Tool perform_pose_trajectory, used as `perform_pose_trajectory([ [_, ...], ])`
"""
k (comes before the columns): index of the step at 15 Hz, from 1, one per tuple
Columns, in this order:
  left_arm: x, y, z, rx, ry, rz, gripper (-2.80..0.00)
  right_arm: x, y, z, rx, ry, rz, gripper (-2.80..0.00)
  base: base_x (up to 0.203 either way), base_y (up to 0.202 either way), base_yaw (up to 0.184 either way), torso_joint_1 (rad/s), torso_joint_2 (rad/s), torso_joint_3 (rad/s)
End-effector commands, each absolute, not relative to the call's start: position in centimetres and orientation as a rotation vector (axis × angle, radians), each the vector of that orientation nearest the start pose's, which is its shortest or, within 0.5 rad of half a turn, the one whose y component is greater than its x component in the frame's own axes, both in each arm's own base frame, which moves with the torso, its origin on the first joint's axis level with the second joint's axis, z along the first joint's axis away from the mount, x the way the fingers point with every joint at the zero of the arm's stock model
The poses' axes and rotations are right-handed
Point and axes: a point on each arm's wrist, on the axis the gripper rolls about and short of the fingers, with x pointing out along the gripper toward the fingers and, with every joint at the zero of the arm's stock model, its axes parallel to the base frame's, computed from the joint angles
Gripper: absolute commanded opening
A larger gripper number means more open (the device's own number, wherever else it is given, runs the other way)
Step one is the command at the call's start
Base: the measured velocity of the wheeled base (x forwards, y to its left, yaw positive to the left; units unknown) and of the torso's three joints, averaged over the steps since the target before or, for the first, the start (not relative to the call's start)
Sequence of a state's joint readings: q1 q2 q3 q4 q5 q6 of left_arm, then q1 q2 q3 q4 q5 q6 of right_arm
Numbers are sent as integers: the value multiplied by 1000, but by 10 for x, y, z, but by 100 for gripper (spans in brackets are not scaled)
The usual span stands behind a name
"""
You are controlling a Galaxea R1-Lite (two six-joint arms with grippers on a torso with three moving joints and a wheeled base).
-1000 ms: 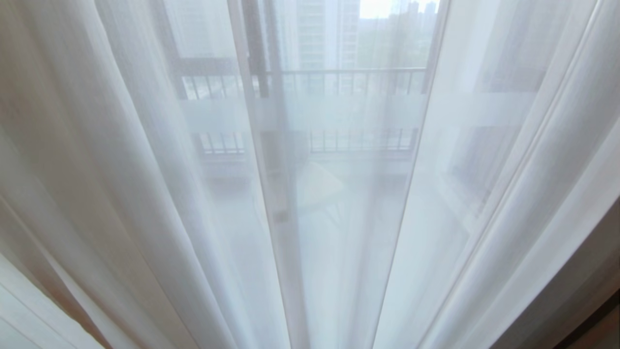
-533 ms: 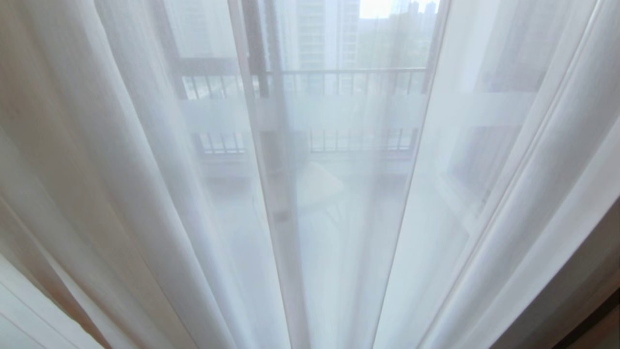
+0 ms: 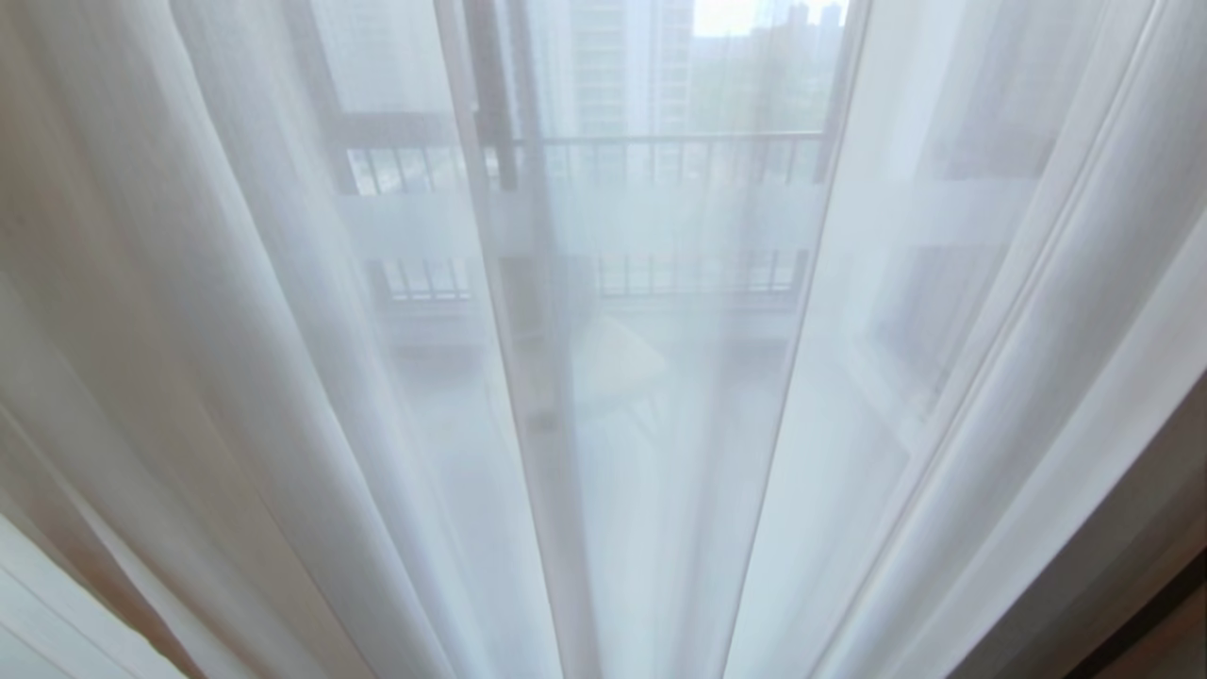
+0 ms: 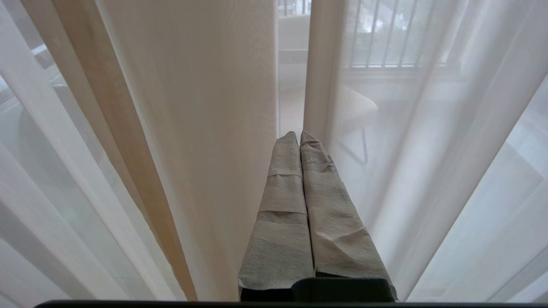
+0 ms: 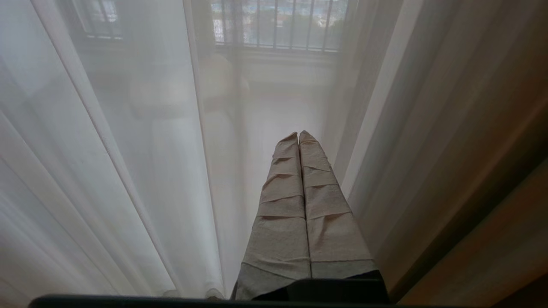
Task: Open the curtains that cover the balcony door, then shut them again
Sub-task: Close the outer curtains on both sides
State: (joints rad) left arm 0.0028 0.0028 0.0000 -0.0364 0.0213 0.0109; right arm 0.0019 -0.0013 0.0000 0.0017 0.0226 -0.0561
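Note:
Sheer white curtains (image 3: pixel 236 330) hang in long folds across the whole head view. The balcony door (image 3: pixel 660 222), with its dark frame and frosted band, shows dimly through them. Neither gripper is in the head view. In the left wrist view, my left gripper (image 4: pixel 298 133) is shut and holds nothing. Its tape-wrapped fingers point at a narrow gap (image 4: pixel 291 85) between two sheer panels (image 4: pixel 205 107). My right gripper (image 5: pixel 298 133) is also shut and empty, just in front of the sheer fabric (image 5: pixel 128 149). A darker, thicker drape (image 5: pixel 471 149) hangs beside it.
Seen through the sheer are a balcony railing (image 3: pixel 679 151), a pale chair (image 3: pixel 613 363) on the balcony floor, and tall buildings beyond. A darker drape edge (image 3: pixel 1132 566) runs along the lower right corner of the head view.
The whole head picture has shifted slightly to the left, so the camera has moved a little. The curtains hang as before.

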Motion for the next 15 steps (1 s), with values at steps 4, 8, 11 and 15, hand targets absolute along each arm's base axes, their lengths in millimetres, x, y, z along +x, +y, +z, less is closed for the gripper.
perform_pose_trajectory([
  [4,-23,0,79,10,-37,25,-280,-23,0,75,-57,1,26,-280,2,-145,7,3,1,1],
  [8,-23,0,79,10,-35,25,-280,-23,0,75,-57,1,25,-280,0,-194,-1,2,2,2],
  [11,-23,0,79,7,-35,25,-280,-23,0,75,-57,1,26,-280,0,-194,2,2,4,3],
  [15,-23,0,79,7,-35,25,-280,-23,0,75,-57,1,26,-280,0,-193,2,1,2,3],
])
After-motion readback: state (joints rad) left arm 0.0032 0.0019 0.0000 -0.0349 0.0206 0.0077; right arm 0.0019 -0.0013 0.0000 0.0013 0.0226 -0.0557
